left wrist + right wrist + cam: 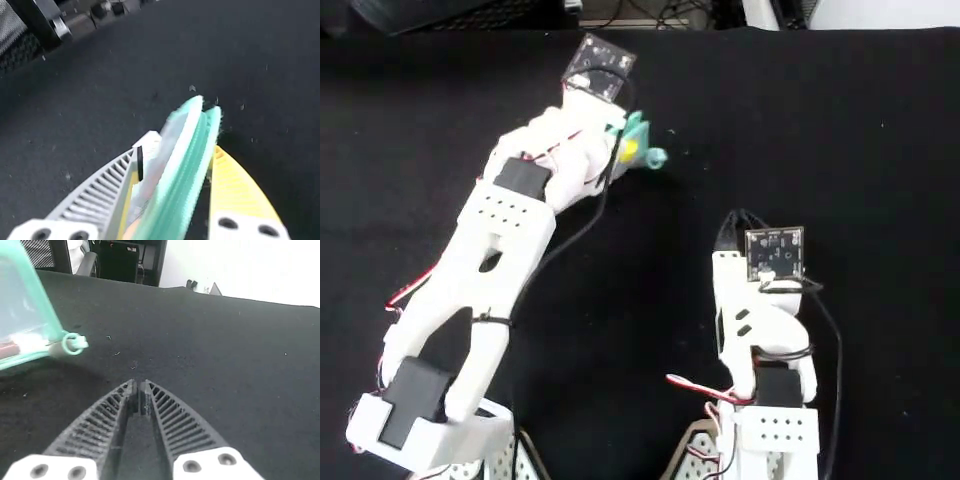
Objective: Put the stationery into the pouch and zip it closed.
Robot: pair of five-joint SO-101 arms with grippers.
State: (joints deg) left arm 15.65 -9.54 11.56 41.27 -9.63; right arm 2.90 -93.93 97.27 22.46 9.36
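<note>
A teal pouch (638, 135) with a see-through side hangs well above the black table at the far middle. My left gripper (623, 143) is partly open around it. In the left wrist view the pouch (187, 145) stands edge-on between the yellow finger (227, 185) and the grey ribbed finger (107, 187). Its ring-shaped zip pull (655, 157) sticks out toward the right arm. Red and white stationery (12, 346) shows through the pouch (25, 315), and the pull (73, 344) hangs at its corner. My right gripper (731, 224) is shut with nothing in it, low over the table and nearer than the pouch; its black fingers (120, 405) touch.
Black cloth (860, 150) covers the table. Cables and dark equipment (650, 12) lie beyond its far edge. Small specks of lint (116, 353) dot the cloth near the pouch.
</note>
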